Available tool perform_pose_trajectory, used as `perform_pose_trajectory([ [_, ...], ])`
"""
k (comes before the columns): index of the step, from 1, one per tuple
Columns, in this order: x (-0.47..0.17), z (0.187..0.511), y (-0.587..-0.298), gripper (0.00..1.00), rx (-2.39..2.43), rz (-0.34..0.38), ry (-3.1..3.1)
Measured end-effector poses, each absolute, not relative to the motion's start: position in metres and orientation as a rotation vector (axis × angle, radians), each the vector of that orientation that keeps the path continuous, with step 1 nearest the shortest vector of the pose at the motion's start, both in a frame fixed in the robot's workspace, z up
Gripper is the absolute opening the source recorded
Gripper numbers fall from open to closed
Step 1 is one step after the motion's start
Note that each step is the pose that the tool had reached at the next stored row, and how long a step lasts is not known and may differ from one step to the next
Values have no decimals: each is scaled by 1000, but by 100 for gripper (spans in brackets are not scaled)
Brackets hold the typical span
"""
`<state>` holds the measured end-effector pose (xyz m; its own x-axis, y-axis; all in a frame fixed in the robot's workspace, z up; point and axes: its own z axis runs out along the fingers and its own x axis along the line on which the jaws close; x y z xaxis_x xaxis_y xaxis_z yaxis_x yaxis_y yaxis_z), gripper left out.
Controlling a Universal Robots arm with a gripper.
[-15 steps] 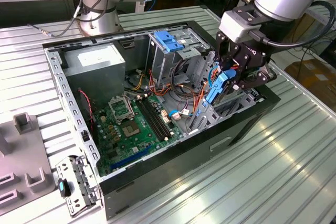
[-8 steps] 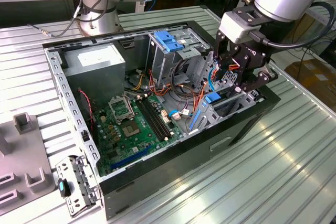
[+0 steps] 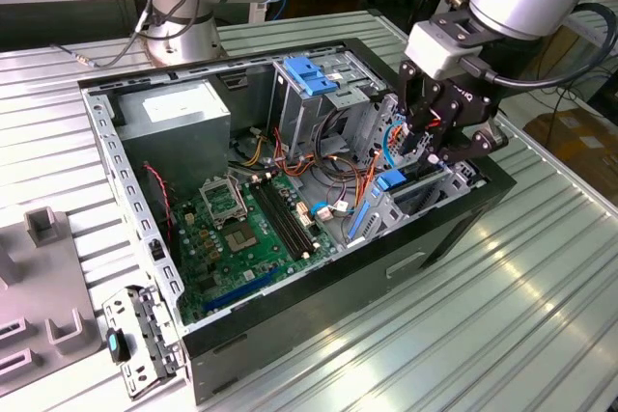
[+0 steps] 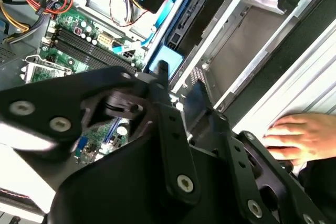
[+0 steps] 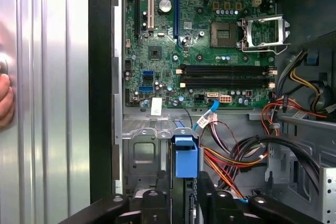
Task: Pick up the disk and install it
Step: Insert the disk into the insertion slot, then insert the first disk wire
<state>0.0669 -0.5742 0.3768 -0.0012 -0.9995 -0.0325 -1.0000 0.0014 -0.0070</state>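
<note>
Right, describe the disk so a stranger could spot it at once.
Find the open computer case on the table. At its end on the exterior view's right, under the gripper, the disk stands on edge. Unlike the wide light-blue latch, its blue rails frame a dark slab.

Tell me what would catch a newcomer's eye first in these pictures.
The opened computer case lying on the ribbed metal table, its green motherboard laid bare, draws the eye first. At the exterior view's right, the black pincer hangs right over the blue-railed disk, which stands on edge inside the case. In the second wrist view, a person's hand rests on the table beside the case.
</note>
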Motion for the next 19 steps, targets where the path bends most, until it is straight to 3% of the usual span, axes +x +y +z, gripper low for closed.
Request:
perform_pose_trajectory([
  [4, 71, 376, -574, 12, -2200, 28, 2203],
  [5, 71, 376, -574, 11, -2200, 28, 2203],
  [19, 71, 375, -574, 11, -2200, 28, 2203],
])
